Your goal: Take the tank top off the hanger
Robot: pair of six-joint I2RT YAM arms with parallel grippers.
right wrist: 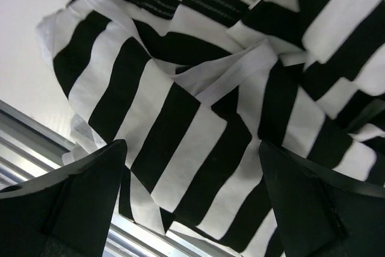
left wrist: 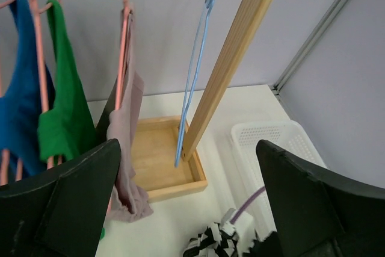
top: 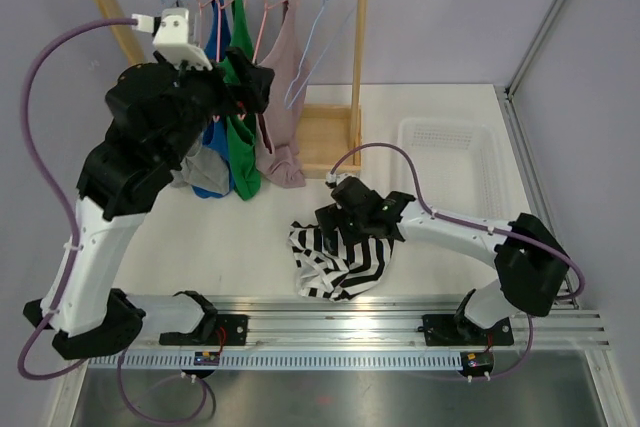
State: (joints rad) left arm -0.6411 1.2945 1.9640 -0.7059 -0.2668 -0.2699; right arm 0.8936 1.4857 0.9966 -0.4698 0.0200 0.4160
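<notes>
as the striped top point(top: 345, 265) lies crumpled, right claw point(right wrist: 191, 145) gapes.

Between the mauve top point(left wrist: 127, 118) and the wooden post point(left wrist: 231, 58), frame centre, only the blue hanger point(left wrist: 197, 58) blocks me.

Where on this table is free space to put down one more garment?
Bare table lies between the left arm and the striped top, and in a strip between the wooden rack base and the white basket; the basket looks empty. Crowded: under the hanging tops, near the left gripper.
</notes>
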